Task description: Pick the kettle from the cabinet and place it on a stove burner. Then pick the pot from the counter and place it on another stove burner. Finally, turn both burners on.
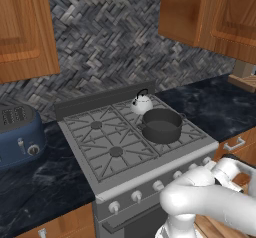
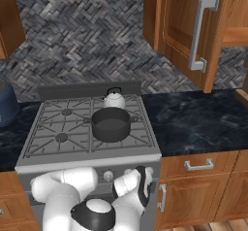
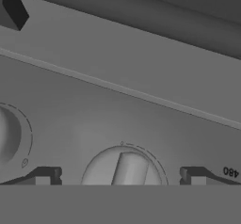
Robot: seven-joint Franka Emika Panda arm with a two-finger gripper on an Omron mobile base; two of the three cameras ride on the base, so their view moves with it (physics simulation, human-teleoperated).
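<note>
The kettle (image 1: 141, 104) is sitting on the back right burner of the stove (image 1: 95, 147), and the pot (image 1: 161, 125) is standing just in front of it on the front right burner. So both placing steps look finished, and the step in hand is, I judge, the turning on of the burners.

The arm is reaching low in front of the range, with the hand pointing at the front panel. In the hand view, a round knob (image 3: 126, 170) with a raised bar is lying between the two finger tips (image 3: 43, 176), and a second knob (image 3: 9, 134) is showing at the left edge. The jaws are standing fully open, released, and they are holding nothing; the tips are on both sides of the knob and are not pressing on it.

The next move is probably calling for a small advance, then closing on the bar and turning it. Which burner this knob serves, I cannot tell.
</note>
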